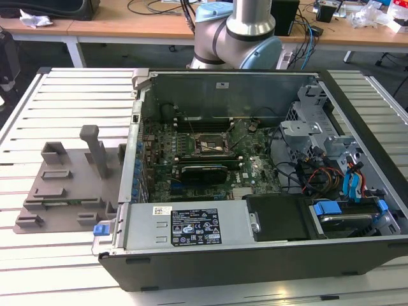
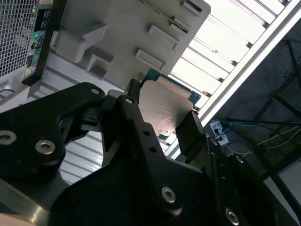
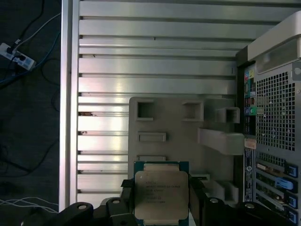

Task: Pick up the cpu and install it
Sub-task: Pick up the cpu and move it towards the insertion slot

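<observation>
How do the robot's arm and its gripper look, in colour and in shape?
The arm is a silver-grey tube with pale blue joint caps. The gripper is matt black, with angular linked fingers and round silver screws.

A table [image 1: 57, 95] of pale metal slats, set side by side with dark grooves between, is seen in the exterior view. Two things are borne on it. An open case [image 1: 255, 271] is laid on its side across the middle and the exterior view's right, with bare slats left showing on both sides. A grey tray [image 1: 64, 191] with upright posts is laid flat just beside it, toward the exterior view's left. In the first wrist view a dark floor [image 3: 28, 132] is seen past the table's edge, with a power strip [image 3: 18, 55] and cables lying on it
</observation>
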### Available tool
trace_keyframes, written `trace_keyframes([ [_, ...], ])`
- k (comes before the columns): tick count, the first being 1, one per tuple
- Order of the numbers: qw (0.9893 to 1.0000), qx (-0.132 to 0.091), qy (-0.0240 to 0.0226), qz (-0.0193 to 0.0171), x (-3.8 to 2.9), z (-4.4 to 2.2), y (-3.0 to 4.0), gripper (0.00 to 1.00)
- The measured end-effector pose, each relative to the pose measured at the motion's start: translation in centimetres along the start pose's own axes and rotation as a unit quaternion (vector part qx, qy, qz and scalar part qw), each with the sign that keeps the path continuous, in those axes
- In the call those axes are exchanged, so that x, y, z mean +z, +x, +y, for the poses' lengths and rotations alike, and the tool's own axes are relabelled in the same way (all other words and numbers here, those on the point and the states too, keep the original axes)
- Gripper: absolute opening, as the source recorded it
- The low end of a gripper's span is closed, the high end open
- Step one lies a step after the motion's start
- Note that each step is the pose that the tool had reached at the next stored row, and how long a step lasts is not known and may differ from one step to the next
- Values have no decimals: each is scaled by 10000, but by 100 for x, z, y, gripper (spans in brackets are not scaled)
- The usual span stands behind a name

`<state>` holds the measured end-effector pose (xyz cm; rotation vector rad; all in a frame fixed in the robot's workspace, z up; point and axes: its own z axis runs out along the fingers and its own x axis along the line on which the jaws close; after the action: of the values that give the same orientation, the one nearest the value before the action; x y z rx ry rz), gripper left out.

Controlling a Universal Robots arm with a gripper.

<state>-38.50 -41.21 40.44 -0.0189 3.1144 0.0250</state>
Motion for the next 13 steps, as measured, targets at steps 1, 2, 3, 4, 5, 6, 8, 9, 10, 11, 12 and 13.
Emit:
trace_keyframes([
  [1, 10000, 0, 0, -1, 2, -1, -30, 55],
  [2, 10000, 0, -1, -2, 4, -1, -65, 55],
  [3, 10000, 0, -1, -1, 4, -1, -107, 55],
  [4, 10000, 0, -1, -1, 9, -3, -269, 55],
  [5, 10000, 0, 0, -1, 10, -4, -327, 55],
  [6, 10000, 0, 0, -1, 12, -5, -379, 55],
  [8, 10000, 1, 0, -1, 14, -5, -453, 55],
  [9, 10000, 0, 0, 1, 15, -6, -525, 55],
  [10, 10000, 0, 0, 1, 17, -7, -571, 55],
  [11, 10000, 0, 0, 1, 19, -8, -622, 55],
  [12, 10000, 0, 0, 1, 20, -8, -670, 55],
  [13, 10000, 1, 1, 2, 20, -9, -717, 55],
])
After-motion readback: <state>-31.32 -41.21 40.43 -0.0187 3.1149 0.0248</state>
